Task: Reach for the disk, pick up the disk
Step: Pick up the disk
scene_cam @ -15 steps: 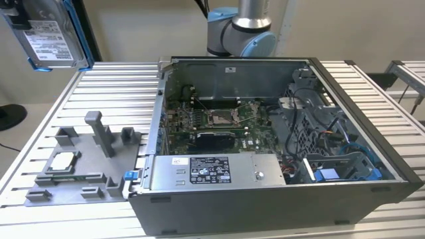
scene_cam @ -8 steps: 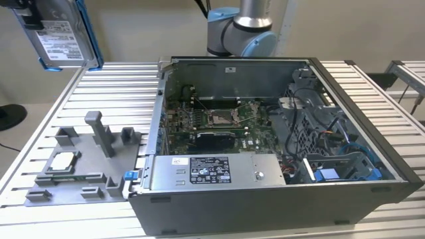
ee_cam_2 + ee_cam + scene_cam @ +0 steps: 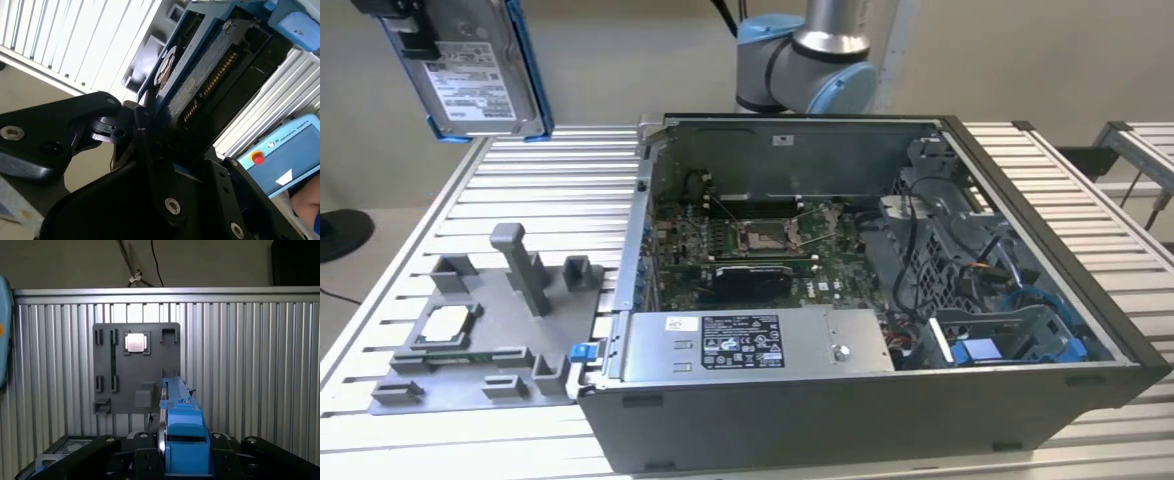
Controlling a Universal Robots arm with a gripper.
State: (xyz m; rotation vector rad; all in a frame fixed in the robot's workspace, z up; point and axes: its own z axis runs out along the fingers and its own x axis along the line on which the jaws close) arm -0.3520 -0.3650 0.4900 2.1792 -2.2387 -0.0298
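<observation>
The disk (image 3: pixel 474 75) hangs high above the slatted table at the exterior view's far left. Its white label faces the camera and its blue frame runs down the edges. My gripper (image 3: pixel 403 25) is shut on its upper end. In the first wrist view the disk (image 3: pixel 182 427) shows edge-on between the black fingers (image 3: pixel 145 460), above the grey fixture plate (image 3: pixel 136 367). In the second wrist view I see the disk's (image 3: pixel 210 65) circuit-board underside, clamped in the gripper (image 3: pixel 165 140).
An open computer case (image 3: pixel 881 300) with its motherboard and cables fills the middle of the slatted table (image 3: pixel 520 190). The grey fixture plate (image 3: pixel 480 330) at the front left holds a small silver chip (image 3: pixel 135 342). The arm's base (image 3: pixel 807 60) stands behind the case. A teach pendant (image 3: pixel 285 155) lies nearby.
</observation>
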